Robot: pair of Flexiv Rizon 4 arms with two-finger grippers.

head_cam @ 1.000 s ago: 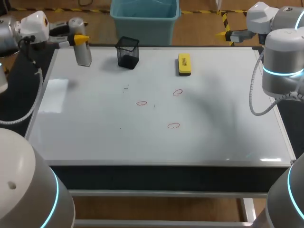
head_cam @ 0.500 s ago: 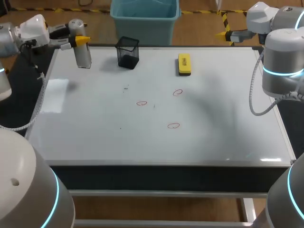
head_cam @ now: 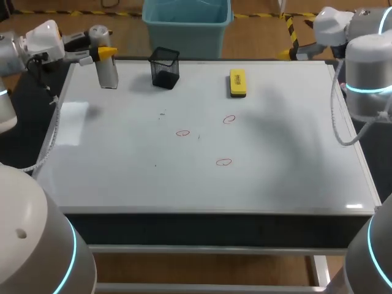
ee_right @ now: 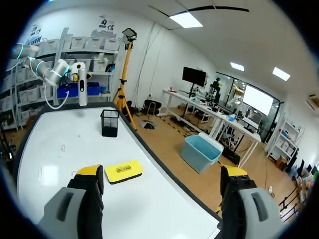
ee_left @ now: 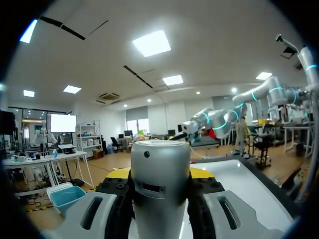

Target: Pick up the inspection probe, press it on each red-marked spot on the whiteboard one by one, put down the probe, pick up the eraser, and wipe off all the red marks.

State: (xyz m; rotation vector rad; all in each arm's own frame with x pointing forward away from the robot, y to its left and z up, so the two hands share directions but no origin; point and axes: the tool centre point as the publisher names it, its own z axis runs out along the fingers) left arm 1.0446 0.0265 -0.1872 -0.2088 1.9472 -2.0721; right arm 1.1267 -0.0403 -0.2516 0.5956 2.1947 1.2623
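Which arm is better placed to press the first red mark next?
Left: the left end effector is shut on the probe at the whiteboard's far corner, while the right end effector is open and empty.

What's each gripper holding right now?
Left gripper: shut on the inspection probe.
Right gripper: open, holding nothing.
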